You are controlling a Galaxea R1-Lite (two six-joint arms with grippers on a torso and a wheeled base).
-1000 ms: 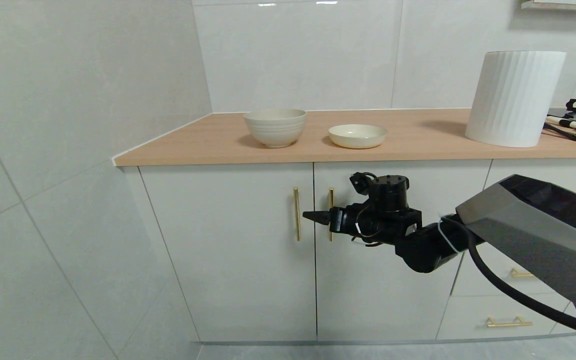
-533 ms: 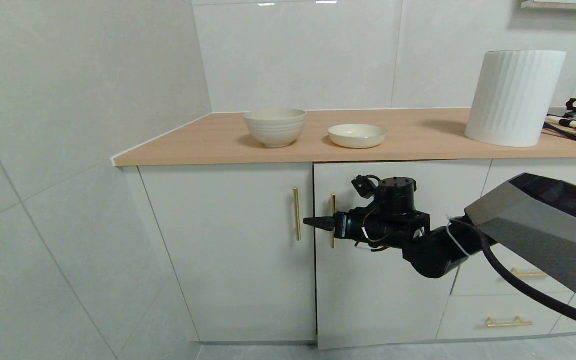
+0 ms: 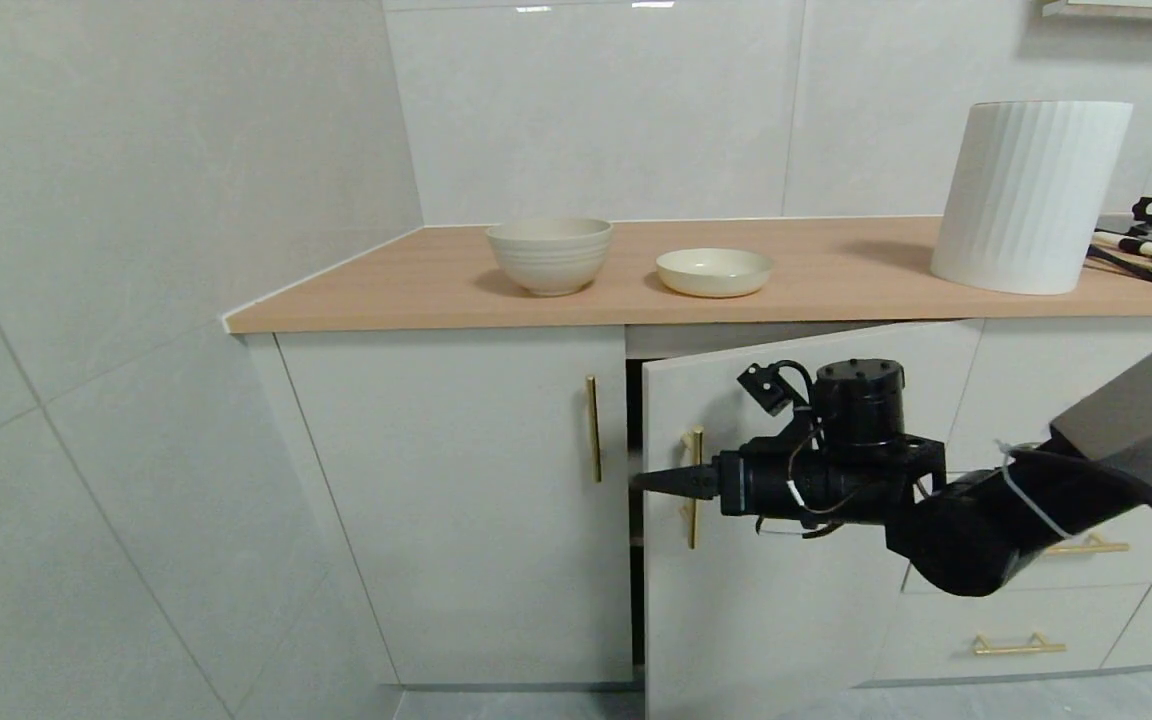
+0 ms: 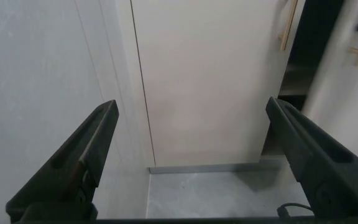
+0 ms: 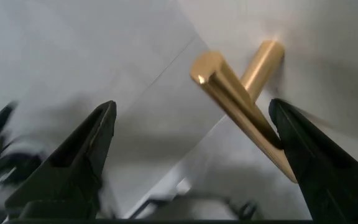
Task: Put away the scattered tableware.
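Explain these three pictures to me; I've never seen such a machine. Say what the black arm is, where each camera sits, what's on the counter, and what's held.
This is a wheeled robot with two arms. The wide picture is from a camera on its head; the other two are from wrist cameras looking out between each gripper's fingers. On the counter sit a bowl, a shallow dish and a tall white ribbed container. The black arm is its right one: the right gripper is open, fingers astride the gold handle of a cabinet door standing ajar. The left gripper is open and holds nothing.
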